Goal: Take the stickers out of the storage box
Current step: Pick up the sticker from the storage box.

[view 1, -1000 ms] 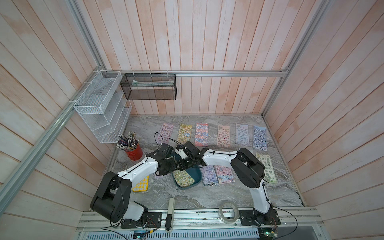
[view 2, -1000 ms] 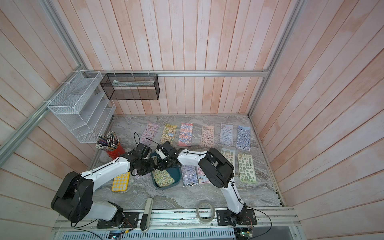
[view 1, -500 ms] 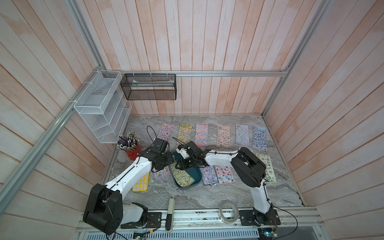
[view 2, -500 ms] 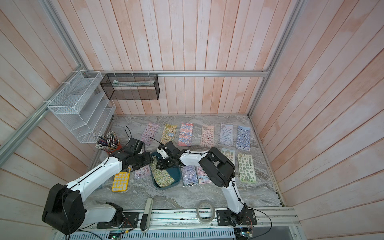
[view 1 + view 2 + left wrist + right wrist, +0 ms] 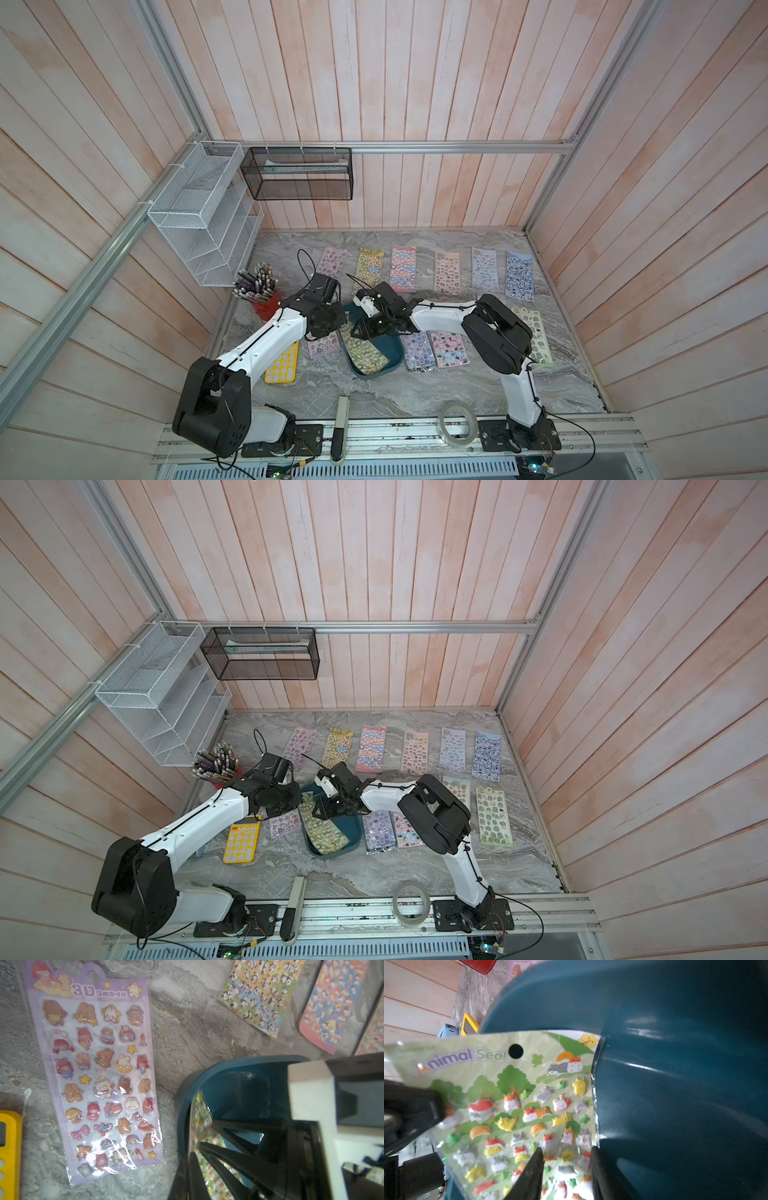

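Teal plastic, the box [image 5: 394,351] sits on the grey marble table [image 5: 415,390] between the two arms. One green sheet [image 5: 363,351] of animal stickers is the only one in it. It lies slantwise along the side of the box nearer the left arm. Its header end, with the punched hole, rides up over the box's rim.

The left gripper [image 5: 188,1158] is at that raised end, by the rim, with its jaws pressed together. One of its fingers [image 5: 415,1109] overlaps the green sheet's long edge, but I cannot tell whether the sheet is nipped between the jaws.

The right gripper [image 5: 566,1148] hangs inside the box with its jaws spread part-way. One tip is over the stickers and the other is at the sheet's edge, by the bare box floor. It grips nothing that can be seen.

Outside the box, a purple sheet [image 5: 99,1084] lies flat just beside it on the left arm's side, with a yellow calculator [image 5: 282,365] farther out. Two more sheets [image 5: 419,351] lie side by side just beside the box on the right arm's side. Two greenish ones [image 5: 494,816] lie farther that way. Beyond the box, toward the back wall, six sheets lie apart in a row [image 5: 447,272]. A red cup [image 5: 266,307] of pens stands off the box's far corner on the left arm's side.
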Robot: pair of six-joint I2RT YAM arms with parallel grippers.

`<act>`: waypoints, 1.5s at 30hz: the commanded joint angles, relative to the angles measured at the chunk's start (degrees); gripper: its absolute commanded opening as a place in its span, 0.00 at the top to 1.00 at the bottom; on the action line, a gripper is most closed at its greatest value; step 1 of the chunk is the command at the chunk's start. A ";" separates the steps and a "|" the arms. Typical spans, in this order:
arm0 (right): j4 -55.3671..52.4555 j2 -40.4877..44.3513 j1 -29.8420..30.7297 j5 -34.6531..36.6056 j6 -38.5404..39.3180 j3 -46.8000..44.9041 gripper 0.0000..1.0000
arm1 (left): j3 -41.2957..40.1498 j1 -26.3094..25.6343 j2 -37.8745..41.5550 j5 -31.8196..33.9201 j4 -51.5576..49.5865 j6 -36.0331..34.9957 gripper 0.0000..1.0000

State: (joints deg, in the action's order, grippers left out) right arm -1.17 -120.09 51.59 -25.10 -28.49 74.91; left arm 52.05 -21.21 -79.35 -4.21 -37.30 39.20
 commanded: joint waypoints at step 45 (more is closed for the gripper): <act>6.00 36.41 -8.99 1.65 6.92 -12.37 0.37 | 14.90 2.43 15.95 -33.84 14.37 -7.34 1.00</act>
State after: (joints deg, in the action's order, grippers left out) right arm 1.15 -86.02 44.75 -18.31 -21.85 64.01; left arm 65.12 -19.00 -65.17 -33.01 -26.00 33.19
